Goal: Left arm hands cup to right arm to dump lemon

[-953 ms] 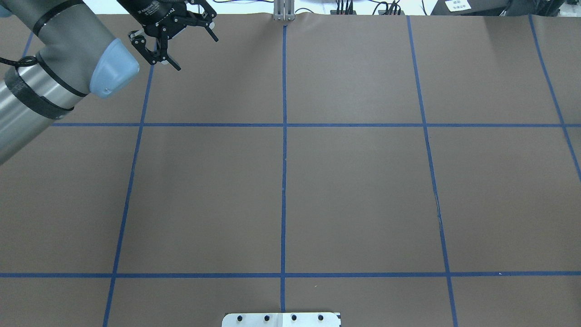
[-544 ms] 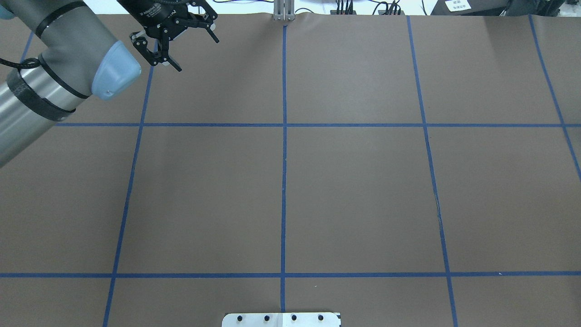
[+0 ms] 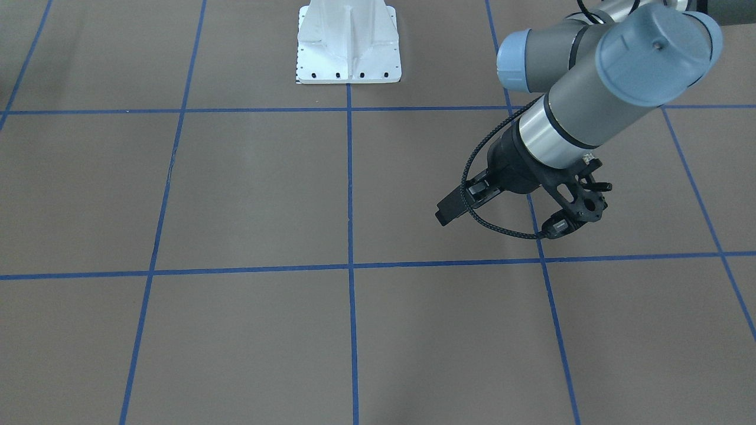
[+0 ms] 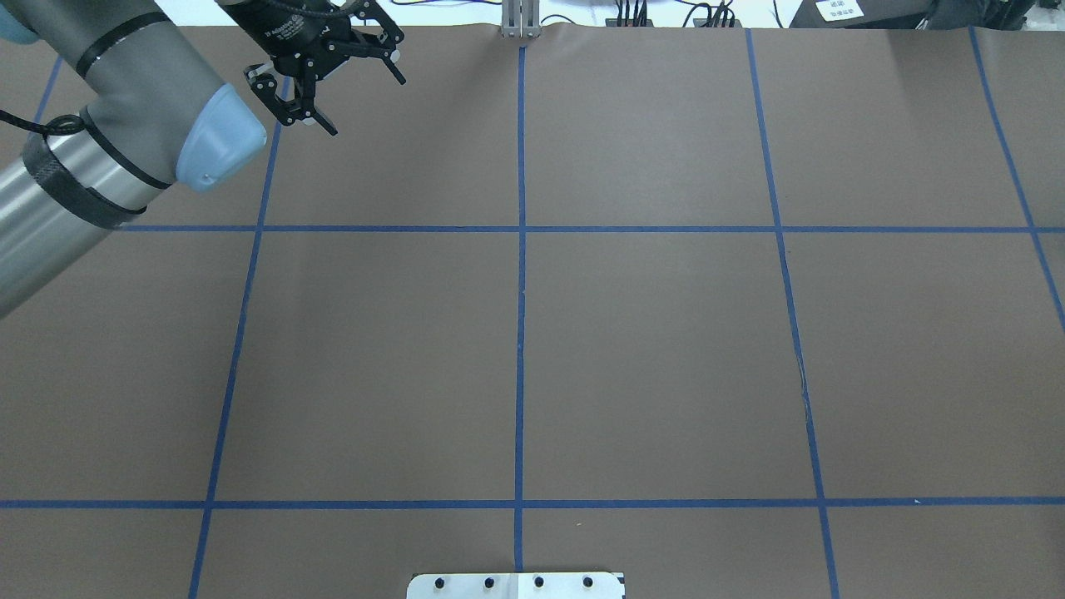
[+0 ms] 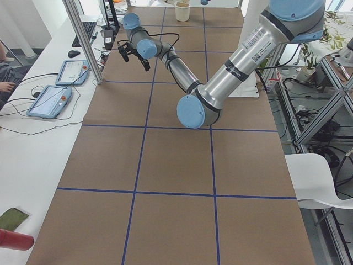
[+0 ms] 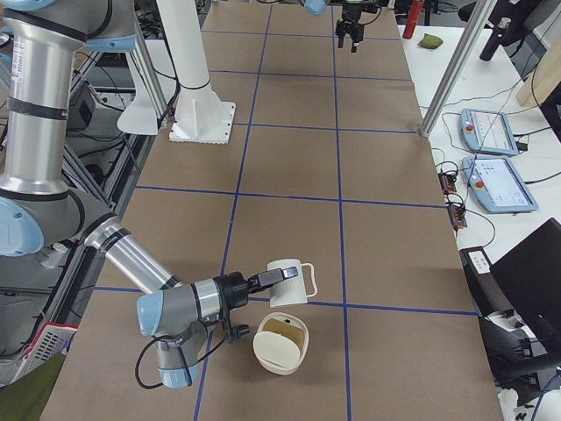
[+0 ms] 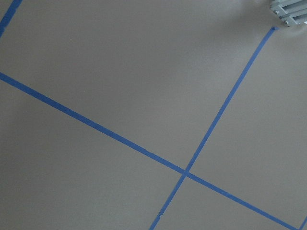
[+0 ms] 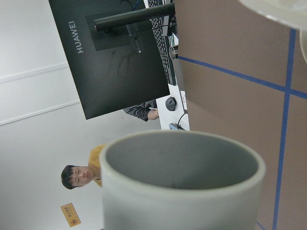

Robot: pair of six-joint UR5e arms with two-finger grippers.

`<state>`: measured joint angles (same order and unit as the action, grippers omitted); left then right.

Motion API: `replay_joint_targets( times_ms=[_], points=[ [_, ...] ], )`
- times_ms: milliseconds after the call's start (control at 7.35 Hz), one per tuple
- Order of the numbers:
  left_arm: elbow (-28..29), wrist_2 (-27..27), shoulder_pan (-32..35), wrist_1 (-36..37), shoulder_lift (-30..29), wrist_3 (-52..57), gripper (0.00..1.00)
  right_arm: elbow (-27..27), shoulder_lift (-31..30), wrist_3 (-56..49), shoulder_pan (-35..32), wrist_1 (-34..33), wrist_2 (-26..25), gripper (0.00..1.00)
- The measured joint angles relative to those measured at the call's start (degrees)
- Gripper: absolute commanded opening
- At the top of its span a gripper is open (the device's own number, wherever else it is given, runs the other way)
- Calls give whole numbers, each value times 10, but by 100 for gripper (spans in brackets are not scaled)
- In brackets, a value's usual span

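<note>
My left arm (image 3: 567, 130) reaches to the table's far left. Its gripper (image 4: 368, 106) is open and empty above the brown mat; it also shows in the left side view (image 5: 134, 55). The white cup (image 6: 289, 282) lies on its side at my right gripper (image 6: 270, 279), just above a cream bowl (image 6: 279, 355). That gripper is not shut: it holds the cup. In the right wrist view the cup (image 8: 182, 182) fills the lower frame, its grey inside showing no lemon. The lemon is not clearly in view.
The white base plate (image 3: 348, 47) stands at the robot's side of the mat (image 4: 649, 349). An aluminium post (image 4: 521, 21) stands at the far edge. A monitor (image 8: 110, 62) and a person (image 8: 79, 176) are beyond the table's far edge.
My left gripper has come down slightly, still open. Nothing else on the mat has changed.
</note>
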<state>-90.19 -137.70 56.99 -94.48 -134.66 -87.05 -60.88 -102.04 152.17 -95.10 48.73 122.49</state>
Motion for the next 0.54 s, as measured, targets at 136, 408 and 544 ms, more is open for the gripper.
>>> replay_joint_targets(
  times_ms=[136,408,544],
  points=[
    [0,5,-3,0,0,0,100,4,0,19,0,3,-6,7],
    [0,9,-5,0,-1,0,100,13,1,50,1,7,-10,8],
    [0,9,-5,0,-1,0,100,14,4,72,1,7,-10,8]
  ],
)
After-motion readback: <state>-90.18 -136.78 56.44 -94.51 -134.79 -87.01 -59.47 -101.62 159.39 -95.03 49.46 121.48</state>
